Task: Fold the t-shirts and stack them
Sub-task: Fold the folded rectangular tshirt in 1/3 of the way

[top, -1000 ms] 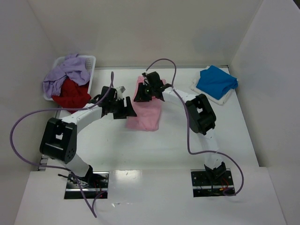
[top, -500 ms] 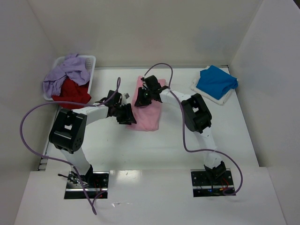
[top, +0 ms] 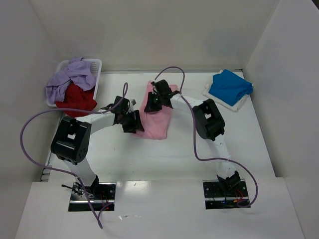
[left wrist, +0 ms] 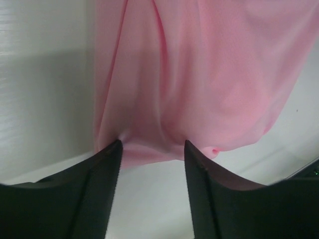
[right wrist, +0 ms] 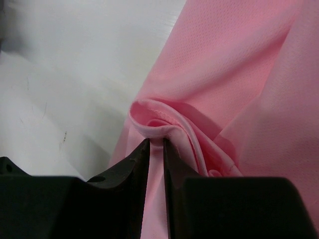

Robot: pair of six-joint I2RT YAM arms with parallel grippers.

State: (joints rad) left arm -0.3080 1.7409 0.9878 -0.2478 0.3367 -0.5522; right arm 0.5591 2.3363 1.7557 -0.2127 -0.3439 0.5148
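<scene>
The light pink t-shirt [top: 158,119] lies bunched in the middle of the table. My right gripper [top: 153,102] is over its far left part. In the right wrist view that gripper [right wrist: 156,142] is shut on a rolled fold of the pink t-shirt [right wrist: 234,74]. My left gripper [top: 134,122] is at the shirt's left edge. In the left wrist view it [left wrist: 152,147] is open, its fingertips touching the hem of the pink t-shirt [left wrist: 199,74]. The bright blue t-shirt [top: 229,86] lies folded at the far right. The lavender t-shirt [top: 70,78] and the red t-shirt [top: 76,99] sit crumpled in the basket.
The white perforated basket [top: 95,65] stands at the far left by the wall. A white flat piece [top: 238,104] lies under the blue t-shirt. White walls close in the table on the left, back and right. Purple cables loop from both arms.
Both grippers have moved a little toward the near side, and the pink t-shirt lies nearly where it was. The left arm's elbow has swung right. Little differs over the last half second.
</scene>
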